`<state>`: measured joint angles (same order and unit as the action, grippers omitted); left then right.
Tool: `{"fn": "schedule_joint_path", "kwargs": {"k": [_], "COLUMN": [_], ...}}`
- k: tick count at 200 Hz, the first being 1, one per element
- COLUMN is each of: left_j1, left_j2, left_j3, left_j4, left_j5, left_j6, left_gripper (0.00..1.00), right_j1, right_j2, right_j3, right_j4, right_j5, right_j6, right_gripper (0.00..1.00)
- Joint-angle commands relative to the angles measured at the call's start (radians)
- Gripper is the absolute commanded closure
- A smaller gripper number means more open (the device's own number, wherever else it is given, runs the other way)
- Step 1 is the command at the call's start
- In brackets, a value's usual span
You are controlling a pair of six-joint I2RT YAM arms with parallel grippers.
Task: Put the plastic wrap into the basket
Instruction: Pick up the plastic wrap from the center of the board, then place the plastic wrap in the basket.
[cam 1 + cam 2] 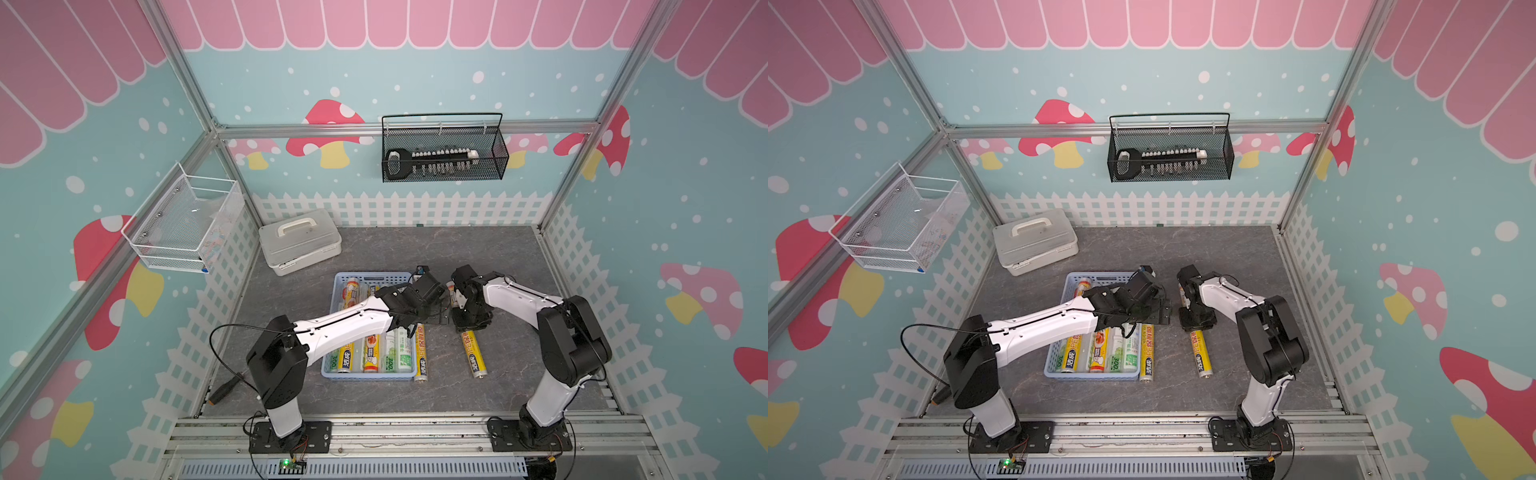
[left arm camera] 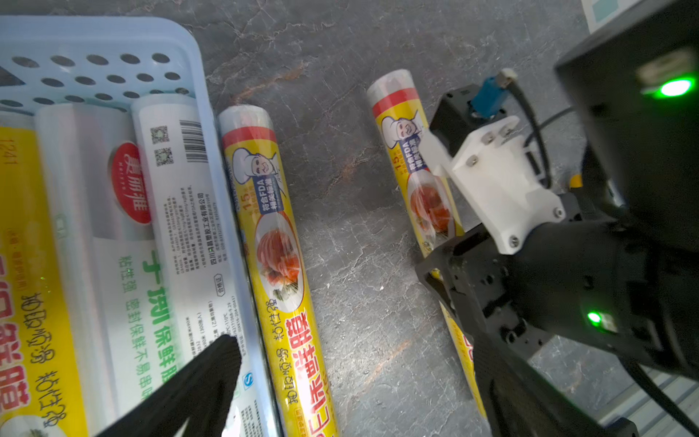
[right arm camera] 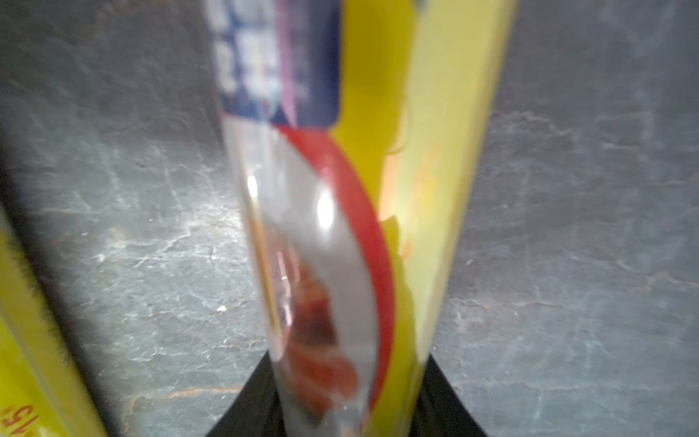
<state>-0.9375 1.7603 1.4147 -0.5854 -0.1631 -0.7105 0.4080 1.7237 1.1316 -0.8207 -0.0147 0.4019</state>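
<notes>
Right gripper (image 3: 348,363) is clamped on the lone roll (image 3: 340,189), black fingers (image 3: 249,408) pressing it from both sides. This close the wrapper is a blur: glossy yellow film, a red curve, a blue patch, no print legible. Seen from above, the wrist covers much of that roll, and this part of the table (image 1: 415,245) is well apart from the basket (image 1: 370,377). Whether the roll has left the surface, I honestly can't tell.

Over to the left gripper (image 2: 353,352): jaws wide, holding nothing. One dark textured finger (image 2: 204,378) hangs above the basket's inside, and both fingers are cut off by the frame's edge. Between them lies the stray roll (image 2: 272,265), flat on the table and right against the basket's outer long wall, one end running out of shot.

In a top view the left forearm crosses the basket and hides the midsection of the packed rolls (image 1: 372,353). Only their ends peek out, side by side lengthways, some yellow, some silvery-white with green print.

The basket is pale blue plastic, shallow and rectangular, with rounded corners and oval holes punched in the end wall. The table is matte grey with a veined, stone-like pattern. The rolls are slim cylinders in shiny film.
</notes>
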Motion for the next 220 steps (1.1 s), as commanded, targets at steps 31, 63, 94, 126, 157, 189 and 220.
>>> {"fn": "schedule_joint_path", "kwargs": {"k": [31,63,94,126,157,189,220], "left_j1": [0.002,0.002,0.011,0.057,0.092,0.122,0.134], "left_j2": [-0.085,-0.13,-0.193,-0.262,-0.361,-0.47,-0.562], "left_j3": [-0.017,-0.039,-0.086,-0.143,-0.228,-0.33,-0.412], "left_j4": [-0.007,-0.007,0.003,0.015,0.027,0.035,0.033], "left_j5": [-0.097,-0.149,-0.218,-0.216,-0.256,-0.308,-0.323], "left_j6": [-0.02,-0.023,-0.038,-0.058,-0.091,-0.145,-0.165], "left_gripper": [0.01,0.01,0.01,0.01,0.01,0.01,0.01], "right_j1": [0.01,0.009,0.012,0.03,0.082,0.181,0.27], "right_j2": [-0.198,-0.278,-0.309,-0.303,-0.241,-0.143,-0.045], "right_j3": [0.007,0.007,0.002,-0.028,-0.004,0.066,0.111], "right_j4": [0.006,0.078,0.178,0.329,0.407,0.457,0.531], "right_j5": [-0.058,-0.206,-0.355,-0.458,-0.518,-0.518,-0.529], "right_j6": [0.069,0.133,0.218,0.323,0.392,0.437,0.51], "right_gripper": [0.7,0.71,0.71,0.7,0.71,0.7,0.7]}}
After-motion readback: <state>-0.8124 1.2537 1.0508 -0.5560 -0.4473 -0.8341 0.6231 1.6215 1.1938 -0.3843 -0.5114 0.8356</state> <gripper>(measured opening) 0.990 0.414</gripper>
